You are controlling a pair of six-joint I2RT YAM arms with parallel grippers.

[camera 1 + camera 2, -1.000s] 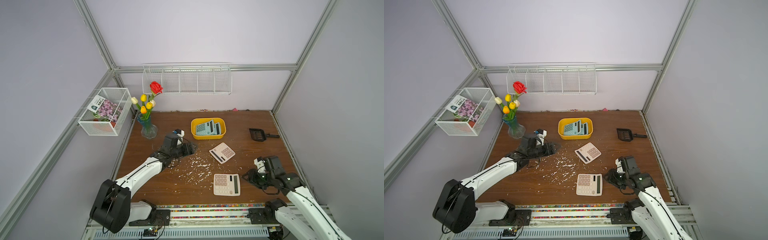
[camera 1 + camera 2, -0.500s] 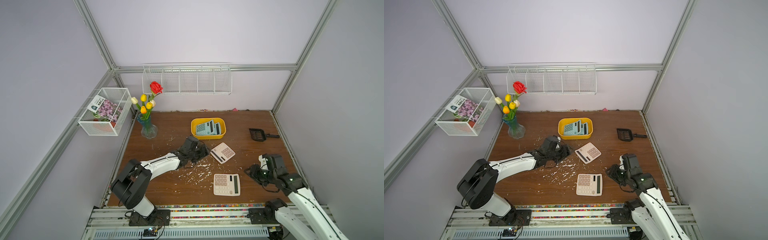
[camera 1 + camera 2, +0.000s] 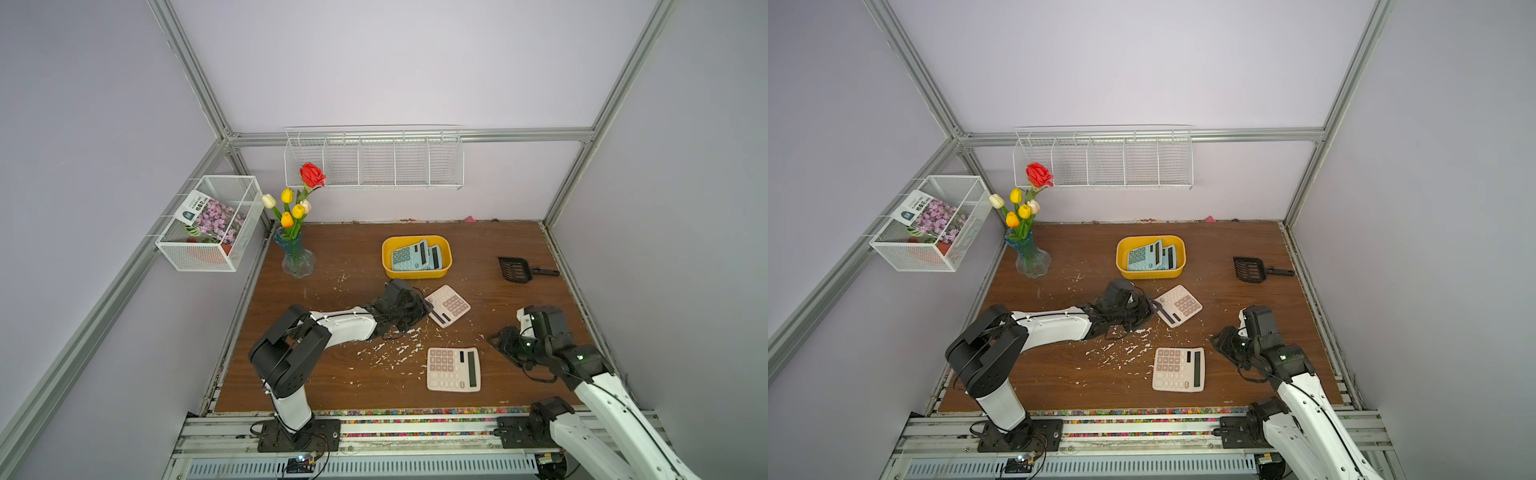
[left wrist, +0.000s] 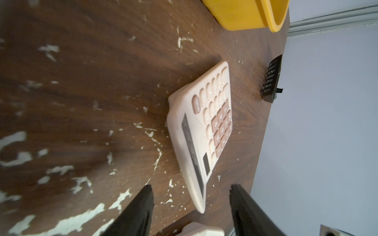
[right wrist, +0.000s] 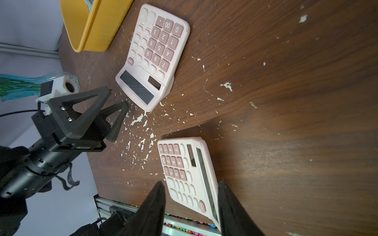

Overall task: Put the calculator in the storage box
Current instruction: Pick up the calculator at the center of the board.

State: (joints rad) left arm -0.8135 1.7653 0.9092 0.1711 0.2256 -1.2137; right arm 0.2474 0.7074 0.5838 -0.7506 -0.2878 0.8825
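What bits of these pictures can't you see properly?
- Blue calculator underneath: both top views, mostly covered by the blue calculator on top.
- Yellow box: left wrist view, cut off by the picture's edge.
- Packet writing: top views, too small to read.
- Table nearest the camera: left wrist view, blurred.

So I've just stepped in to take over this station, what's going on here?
Calculators are being tidied into the yellow storage box, which already holds two blue calculators. The left end effector, open, is at the display end of the angled pink calculator beside the box, with nothing gripped yet. The right end effector, also open, hovers near the second pink calculator, which lies flat toward the front of the table, and is not touching it.
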